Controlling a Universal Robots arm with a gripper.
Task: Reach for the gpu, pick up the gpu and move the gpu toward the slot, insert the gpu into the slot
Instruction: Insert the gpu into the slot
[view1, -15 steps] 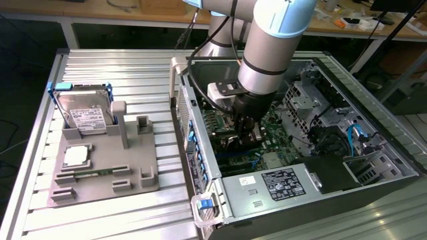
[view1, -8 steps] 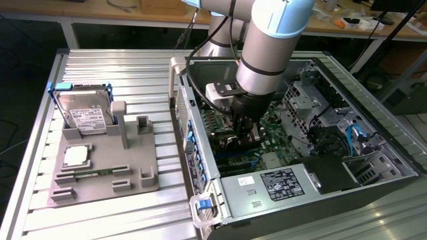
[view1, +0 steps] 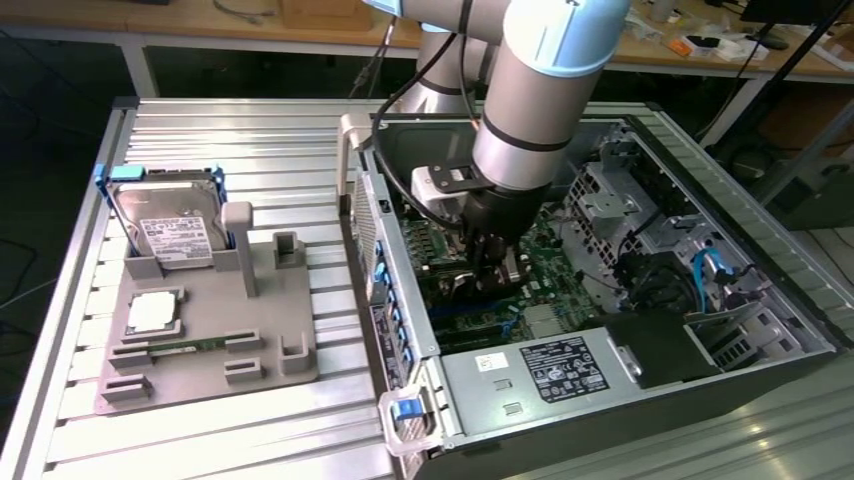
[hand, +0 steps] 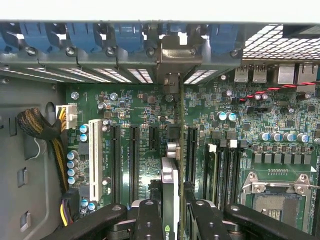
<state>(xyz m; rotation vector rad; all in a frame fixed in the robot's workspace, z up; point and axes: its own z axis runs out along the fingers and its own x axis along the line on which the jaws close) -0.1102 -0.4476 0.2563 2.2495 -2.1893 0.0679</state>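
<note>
The gpu (hand: 170, 186) stood edge-on above the motherboard (hand: 135, 107), inside the case. Your gripper (hand: 171, 212) was partly closed, clamping its flat faces. It looked stiff, light and fragile (grip bare edges, not components).

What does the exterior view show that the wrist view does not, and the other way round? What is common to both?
The exterior view adds the arm, the hard drive standing in the grey fixture, and the labelled power supply. The wrist view adds the gpu, seen edge-on and gripped between the fingers, the white connector strip and the processor socket. Both share the gripper inside the open case, the green motherboard and the blue latches.
</note>
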